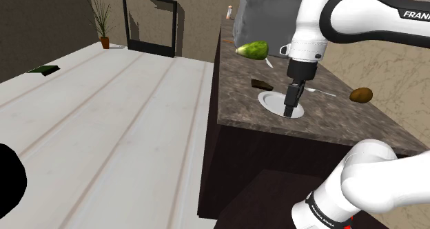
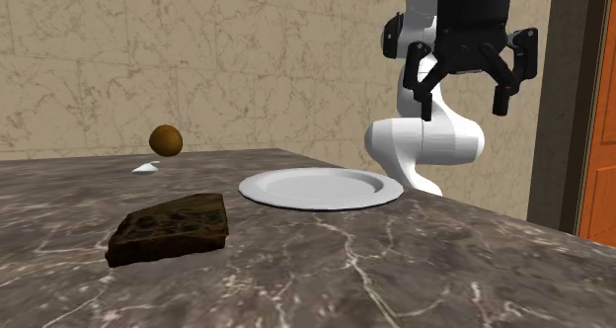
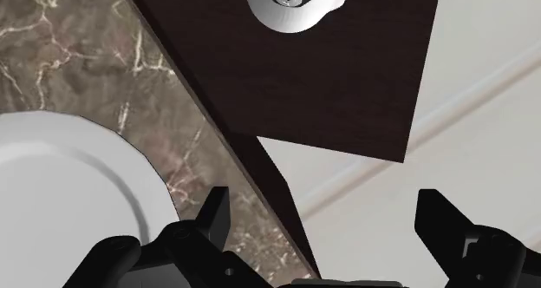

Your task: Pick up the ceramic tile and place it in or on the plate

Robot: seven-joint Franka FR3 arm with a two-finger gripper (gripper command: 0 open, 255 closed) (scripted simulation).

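The dark veined counter (image 2: pixel 415 267) fills the lower half of the second exterior view, with free surface along its front. In the middle lies the round white plate (image 2: pixel 321 188), bare. The brown wedge-shaped tile (image 2: pixel 173 232) lies flat at lower left, apart from it. At upper right the gripper (image 2: pixel 464 107) hangs wide open, holding nothing.

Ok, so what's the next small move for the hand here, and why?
Probably carry the hand across the plate toward the dark brown tile. The hand is open and empty, hanging above the counter edge beside the plate, while the tile lies flat on the counter on the plate's other side, not yet grasped.
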